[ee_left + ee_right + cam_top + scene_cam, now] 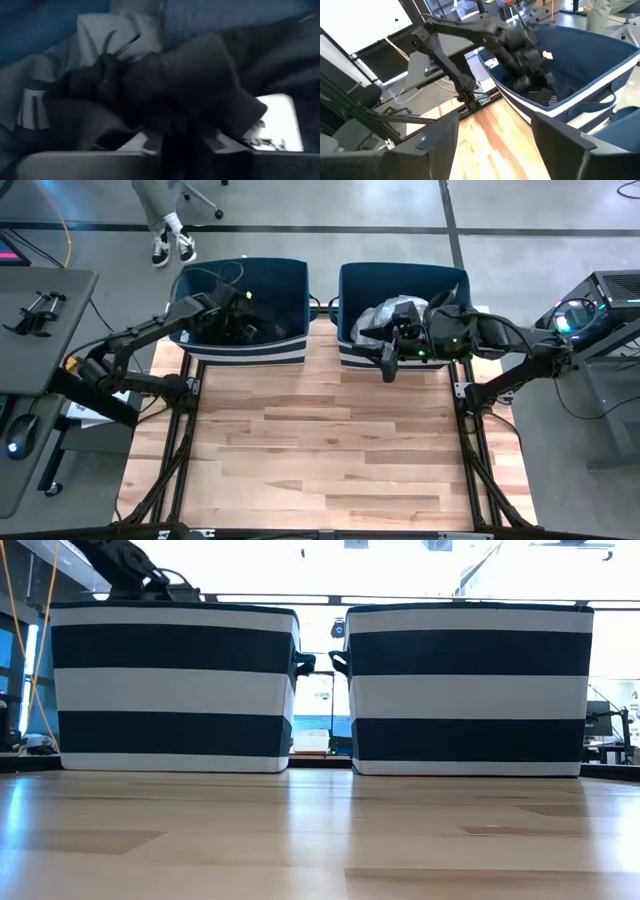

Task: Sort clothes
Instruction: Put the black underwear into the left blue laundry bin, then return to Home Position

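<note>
Two navy-and-white striped bins stand at the table's far edge, the left bin (240, 352) and the right bin (400, 272). Dark clothes (250, 330) lie in the left bin. Grey and white clothes (385, 315) lie in the right bin. My left gripper (245, 305) reaches down into the left bin, right above the dark clothes. A black garment (190, 85) fills the left wrist view, with a pale grey one (115, 30) behind it. My right gripper (388, 365) hangs over the right bin's near rim, open and empty (495, 145).
The bare wooden tabletop (320, 450) spreads in front of the bins, whose fronts show in the low view (175, 690) (465, 690). A person's legs and shoes (170, 230) stand beyond the left bin. A desk with a mouse (20, 430) stands left of the table.
</note>
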Available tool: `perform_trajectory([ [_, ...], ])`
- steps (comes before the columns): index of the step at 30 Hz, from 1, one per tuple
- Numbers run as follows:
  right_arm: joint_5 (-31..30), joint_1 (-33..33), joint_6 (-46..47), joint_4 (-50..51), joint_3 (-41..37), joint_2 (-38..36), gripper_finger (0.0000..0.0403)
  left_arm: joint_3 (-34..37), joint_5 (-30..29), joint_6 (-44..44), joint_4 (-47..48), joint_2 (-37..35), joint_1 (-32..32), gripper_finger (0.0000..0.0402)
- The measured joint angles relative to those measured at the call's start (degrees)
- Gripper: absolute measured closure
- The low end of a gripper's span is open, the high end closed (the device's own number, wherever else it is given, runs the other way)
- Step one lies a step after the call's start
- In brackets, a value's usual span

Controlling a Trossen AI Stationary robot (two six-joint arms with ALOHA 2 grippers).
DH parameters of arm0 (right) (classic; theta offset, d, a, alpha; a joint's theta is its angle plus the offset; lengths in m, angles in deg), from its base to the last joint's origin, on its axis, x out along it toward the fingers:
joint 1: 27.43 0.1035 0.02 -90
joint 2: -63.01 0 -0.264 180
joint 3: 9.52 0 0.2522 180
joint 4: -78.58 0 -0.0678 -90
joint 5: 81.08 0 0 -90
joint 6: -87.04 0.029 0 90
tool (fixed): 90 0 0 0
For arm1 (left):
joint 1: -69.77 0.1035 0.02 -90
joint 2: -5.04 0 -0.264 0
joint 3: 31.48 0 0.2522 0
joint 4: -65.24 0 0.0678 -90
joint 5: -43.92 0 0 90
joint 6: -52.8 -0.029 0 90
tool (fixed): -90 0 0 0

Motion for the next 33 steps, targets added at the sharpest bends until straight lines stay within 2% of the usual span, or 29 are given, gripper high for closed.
perform_trajectory([
  [5,0.3,0.0,0.8,3.2,0.0,-0.5,0.0162,-8.0,7.1,-0.4,4.4,-2.1,1.2,0.0271],
  [9,3.8,-0.1,1.5,10.2,0.0,-2.0,0.0162,-16.5,9.2,1.8,10.8,-4.0,1.2,0.0214],
  [12,5.5,0.0,3.6,15.9,0.0,-3.9,0.0162,-21.8,10.0,4.2,14.2,-6.7,0.5,0.0192],
  [15,5.8,1.8,1.3,18.3,0.0,-5.9,0.0162,-24.2,10.0,5.6,13.7,-11.8,-2.2,0.0187],
  [20,3.6,6.1,-5.8,19.0,0.0,-9.5,0.0162,-23.7,9.6,7.9,7.6,-22.5,-9.5,0.0192],
  [25,0.3,10.0,-8.5,17.9,-1.0,-14.0,0.0165,-21.8,4.4,14.6,2.1,-31.2,-15.9,0.0201],
  [28,-0.6,12.3,-10.1,12.6,-7.7,-19.5,0.0184,-19.7,1.2,16.7,0.1,-35.3,-18.2,0.0205],
  [33,-0.7,13.2,-9.0,-1.2,-26.6,-33.4,0.0239,-16.2,-0.6,19.2,-2.5,-39.2,-19.7,0.0209],
])
